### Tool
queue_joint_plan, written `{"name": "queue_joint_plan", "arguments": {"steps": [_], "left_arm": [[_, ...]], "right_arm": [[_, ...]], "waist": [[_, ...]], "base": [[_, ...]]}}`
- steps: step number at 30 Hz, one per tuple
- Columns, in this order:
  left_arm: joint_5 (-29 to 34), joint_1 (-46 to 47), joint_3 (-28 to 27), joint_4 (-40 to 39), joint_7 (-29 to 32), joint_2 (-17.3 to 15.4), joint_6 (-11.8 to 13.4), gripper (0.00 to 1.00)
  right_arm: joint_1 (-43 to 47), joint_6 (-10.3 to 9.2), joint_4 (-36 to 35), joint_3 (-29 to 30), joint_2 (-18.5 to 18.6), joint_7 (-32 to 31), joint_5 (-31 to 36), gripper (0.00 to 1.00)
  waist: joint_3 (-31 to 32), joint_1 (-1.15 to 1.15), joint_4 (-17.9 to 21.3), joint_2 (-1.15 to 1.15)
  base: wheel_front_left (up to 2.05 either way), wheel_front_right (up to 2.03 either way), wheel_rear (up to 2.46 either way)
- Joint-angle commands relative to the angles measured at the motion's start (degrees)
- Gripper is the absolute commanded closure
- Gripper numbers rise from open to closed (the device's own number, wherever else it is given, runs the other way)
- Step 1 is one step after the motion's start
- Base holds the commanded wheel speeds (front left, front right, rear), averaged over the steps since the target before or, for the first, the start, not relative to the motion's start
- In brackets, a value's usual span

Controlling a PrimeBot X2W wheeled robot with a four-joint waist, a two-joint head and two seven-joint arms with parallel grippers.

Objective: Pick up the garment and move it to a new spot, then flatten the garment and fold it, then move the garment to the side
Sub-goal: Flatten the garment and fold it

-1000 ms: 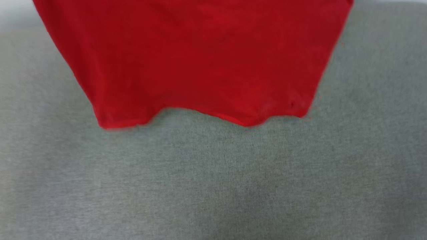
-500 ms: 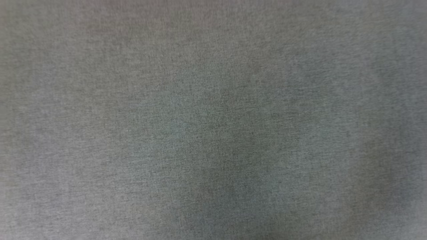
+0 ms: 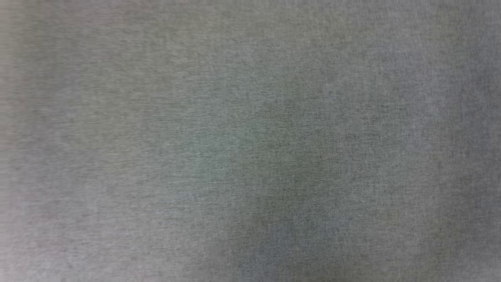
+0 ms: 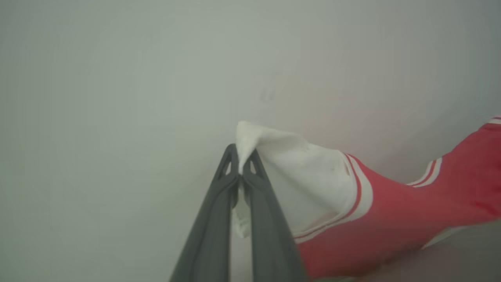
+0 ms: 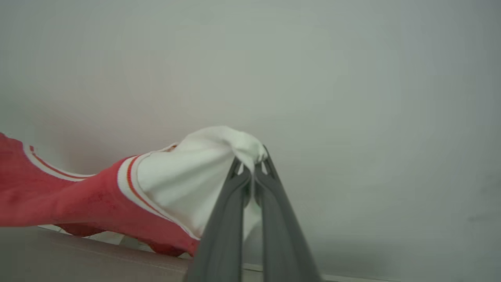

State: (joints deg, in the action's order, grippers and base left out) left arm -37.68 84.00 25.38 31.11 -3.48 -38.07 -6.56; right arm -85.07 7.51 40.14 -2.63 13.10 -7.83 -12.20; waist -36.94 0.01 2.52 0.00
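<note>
Left pincer (image 4: pixel 240 157): both dark fingers pressed together at the tips, pinching a bunched peak of white sleeve cloth on the garment (image 4: pixel 387 207). A tuft pokes up just past the tips, and a little more hangs between the fingers lower down. From the pinch the sleeve runs to this pincer's right and ends in red-and-white striped trim. Red body cloth then stretches away, with a second striped band farther right.

Right pincer (image 5: pixel 252 161): fingers closed, tips clamped on the other white sleeve, which is gathered in a knot over them. The garment spreads to this pincer's left: white, striped trim, then red. It sags low toward a dull brown-grey table (image 5: pixel 78 262) below; whether it touches, cannot tell.

The garment is held up, slung between the two pincers by its sleeves. A pale plain wall (image 4: pixel 117 86) lies beyond the fingertips.

Writing on the cloth: cannot tell from these angles.

Head view: blurred grey woven surface (image 3: pixel 250 141).
</note>
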Motion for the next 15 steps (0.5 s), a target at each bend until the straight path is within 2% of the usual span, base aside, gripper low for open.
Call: {"name": "queue_joint_plan", "arguments": {"steps": [1,7,15], "left_arm": [[-0.5,-5.1,1.3,-0.1,-1.5,1.0,-0.1,1.00],[-2.2,-20.3,5.0,-3.0,-3.0,2.5,-0.3,1.00],[-5.9,-43.5,7.6,-11.8,-2.3,0.3,4.1,1.00]], "right_arm": [[4.0,-0.04,0.7,-0.4,0.7,0.7,-1.1,1.00],[16.1,-0.04,-0.8,-2.7,3.2,1.5,-5.3,1.00],[37.8,-0.04,-8.6,-6.6,8.5,-1.2,-15.6,1.00]], "waist": [[1.8,-0.01,-1.3,0.00],[7.5,-0.01,-2.7,0.00],[16.2,-0.01,-3.2,0.00]], "base": [[0.00,0.00,0.00],[0.00,0.00,0.00],[0.00,0.00,0.00]]}}
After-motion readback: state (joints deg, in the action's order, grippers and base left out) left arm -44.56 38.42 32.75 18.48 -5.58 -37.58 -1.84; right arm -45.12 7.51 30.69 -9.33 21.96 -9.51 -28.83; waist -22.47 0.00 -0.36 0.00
